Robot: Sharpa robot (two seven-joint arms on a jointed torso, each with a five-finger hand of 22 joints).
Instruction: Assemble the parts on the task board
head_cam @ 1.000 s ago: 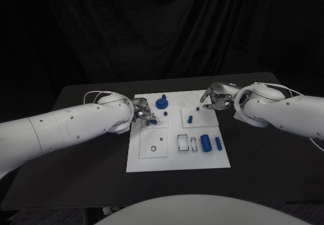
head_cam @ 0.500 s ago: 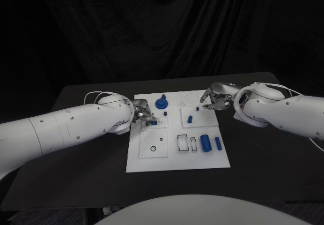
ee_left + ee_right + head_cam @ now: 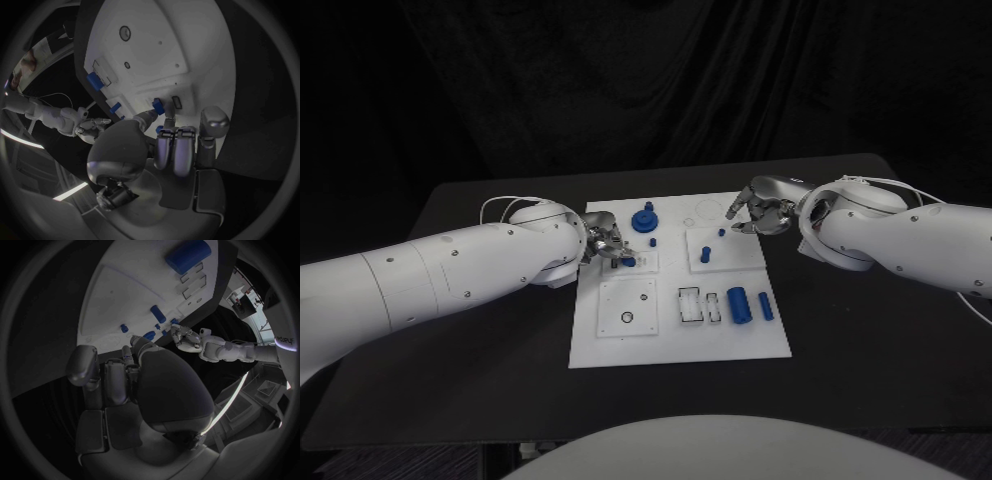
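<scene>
While several small blue plastic parts (image 3: 737, 303) lie loose on the white task board (image 3: 678, 340), we judge assembly unfinished; left hand (image 3: 607, 246) pinches a small blue peg (image 3: 627, 262), right hand (image 3: 759, 213) curled, grip unclear.

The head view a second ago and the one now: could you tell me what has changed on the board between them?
Almost nothing. The left hand stays over a small blue part on the task board's left side, perhaps shifted a touch. The right hand stays curled at the far right corner. No part has moved.

White task board (image 3: 678, 340) flat mid-table; small blue parts (image 3: 738, 303) scattered on it.
</scene>
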